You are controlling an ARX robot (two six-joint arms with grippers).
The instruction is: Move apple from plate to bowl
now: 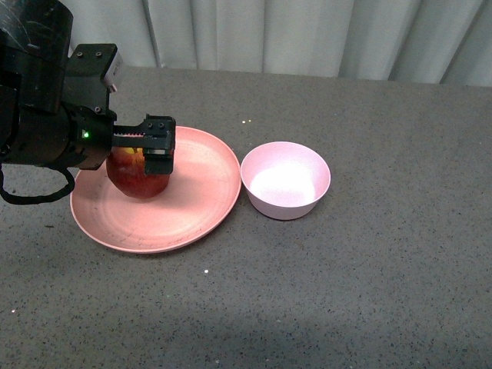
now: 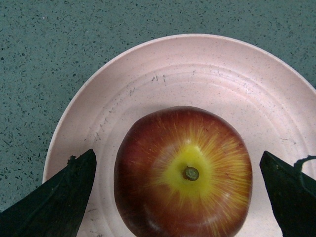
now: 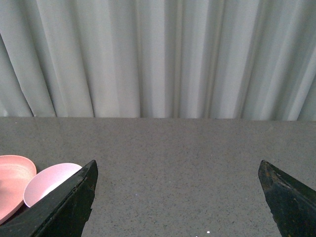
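Though the left claw (image 2: 177, 155) straddles the apple (image 1: 138, 181) on the plate (image 1: 201, 204), its jaws stand apart. The right claw (image 3: 177, 165) gapes too; the bowl (image 1: 286, 181) sits just beside the plate.

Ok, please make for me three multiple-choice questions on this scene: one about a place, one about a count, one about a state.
1. The apple lies: A) in a cup; B) on a wooden board; C) on the plate.
2. How many pink dishes stand on the table? A) one; B) two; C) four.
3. The left fingers are: A) open, one at each side of the apple; B) shut on the apple; C) open, far from the apple.

Answers:
1 C, the plate's rings show around the apple in the left wrist view.
2 B, only the plate and the bowl are there.
3 A, bare plate shows in the gap between each finger and the apple.
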